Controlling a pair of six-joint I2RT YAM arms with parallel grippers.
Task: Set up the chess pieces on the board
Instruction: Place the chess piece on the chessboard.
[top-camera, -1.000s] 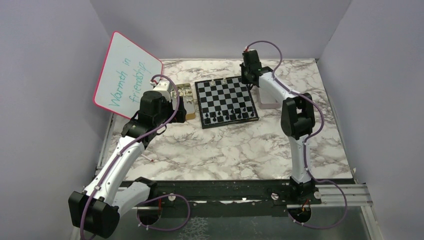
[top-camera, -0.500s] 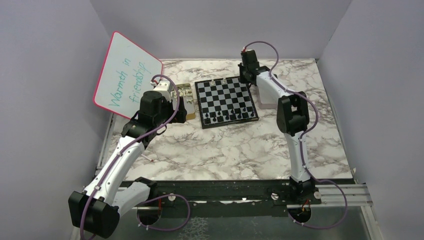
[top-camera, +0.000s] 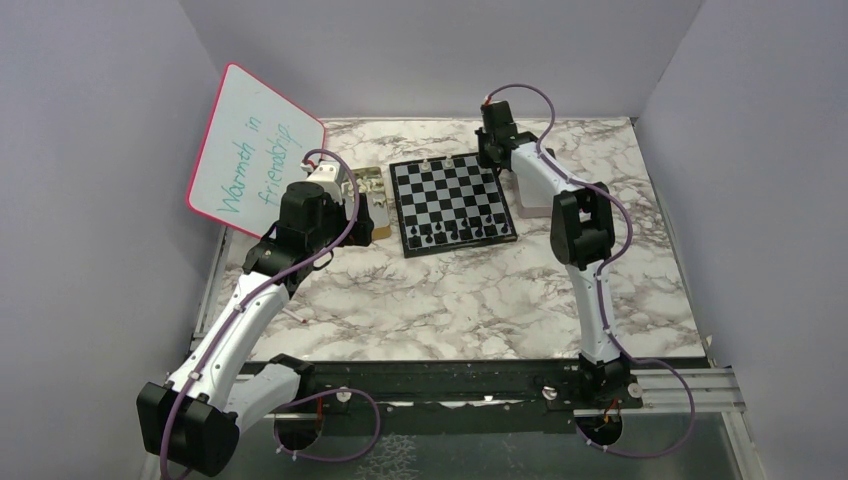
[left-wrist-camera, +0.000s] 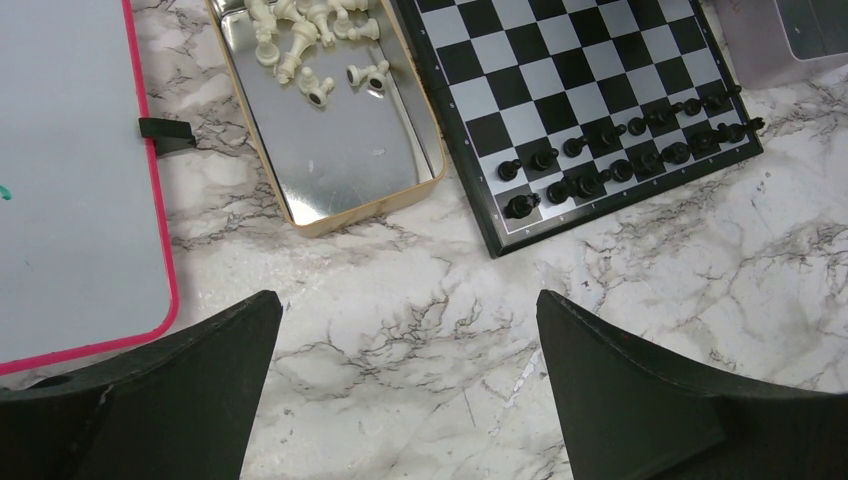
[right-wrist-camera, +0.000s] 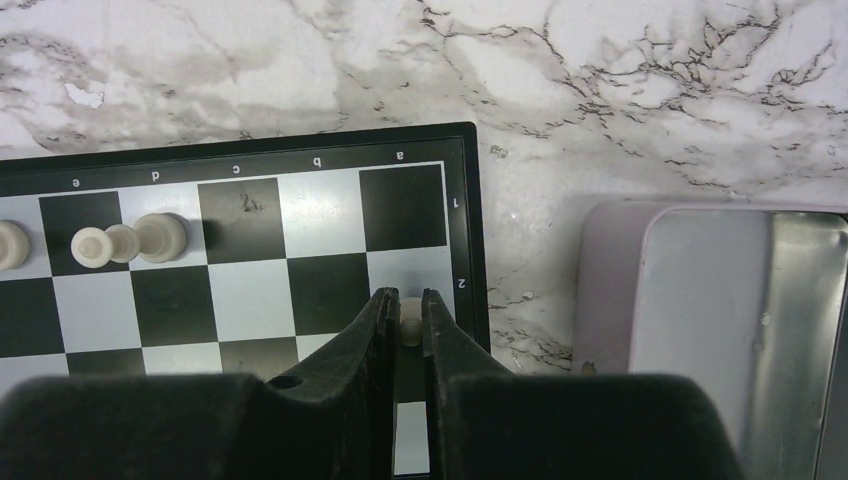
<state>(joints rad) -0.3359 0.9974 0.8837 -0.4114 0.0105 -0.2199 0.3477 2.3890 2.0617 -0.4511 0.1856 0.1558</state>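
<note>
**Marble table (top-camera: 450, 300), lavender walls (top-camera: 440, 50): one pale piece (right-wrist-camera: 410, 326) held at a corner of the board (top-camera: 455, 195)**

1. Right gripper (right-wrist-camera: 405, 303). The fingers are drawn together on the pale piece, pinched near their tips. It is over the light square beside the rim mark "2", in column a. Whether its foot touches the board cannot be told.
2. Board. Black and pale checks with a thin black rim, lying flat toward the far wall.
   - Far rank: two far-rank pale pieces (top-camera: 449, 158), upright.
   - Near two ranks: black pieces (left-wrist-camera: 620, 160) in two rows.
3. Right tray (right-wrist-camera: 700, 300). Shiny metal in a pale pink surround, just beside the board's right edge. Only its bright floor shows.
4. Left tin (left-wrist-camera: 350, 150). Tan rim and mirror floor, just beside the board's left edge. It holds loose pale pieces (left-wrist-camera: 310, 40), gathered at the far end, most of them on their sides.
5. Left gripper (left-wrist-camera: 405, 400). The fingers are spread wide with nothing between them, above bare marble near the tin and the board's near left corner.
6. Arms.
   - Right: stretched far forward, elbow raised, wrist turned down over the board's far right corner.
   - Left: elbow bent, wrist beside the tin.
7. Whiteboard (top-camera: 255, 150). Pink rim and green handwriting reading "Warmth in friendship", propped at the left wall.
8. Views.
   - The held piece and the rim letters show only in the right wrist view; from above, the wrist covers them.
   - The tin's contents read clearly only from the left wrist.
</note>
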